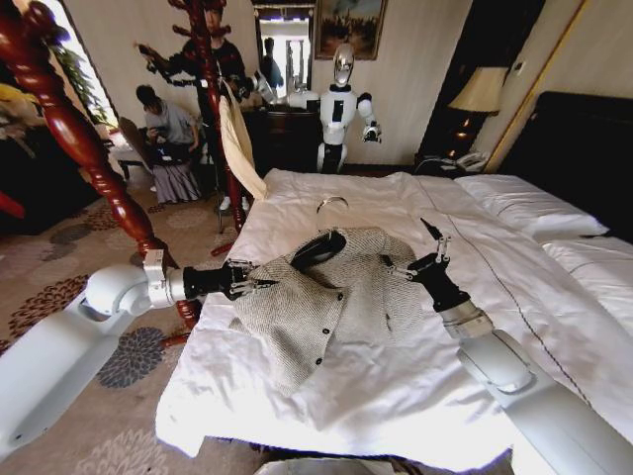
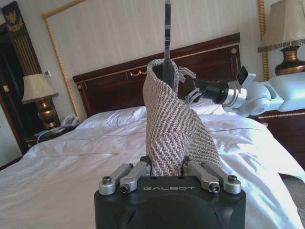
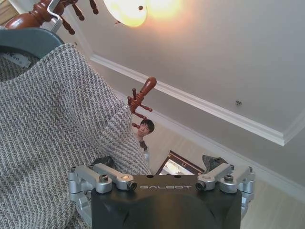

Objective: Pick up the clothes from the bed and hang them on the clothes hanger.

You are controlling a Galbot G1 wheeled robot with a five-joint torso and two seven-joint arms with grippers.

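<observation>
Wide bed [image 1: 415,386] with rumpled white duvet [image 1: 297,396], dark headboard [image 2: 119,90] behind. White pillows [image 1: 524,203] side by side at the head end. Grey-beige tweed jacket [image 1: 326,307] partly resting on the duvet near the bed's left edge, upper part raised over a black hanger [image 1: 318,247], hem and one sleeve draped on the cover.

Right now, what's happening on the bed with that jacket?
The jacket is lifted partly off the bed, with the black hanger already tucked into its collar. The left gripper is shut on one shoulder of the jacket, and the right gripper sits at the other shoulder, where the fabric lies against it; it is open and not gripping. The lower half of the jacket rests on the duvet. The wooden coat stand is beside the bed.
</observation>
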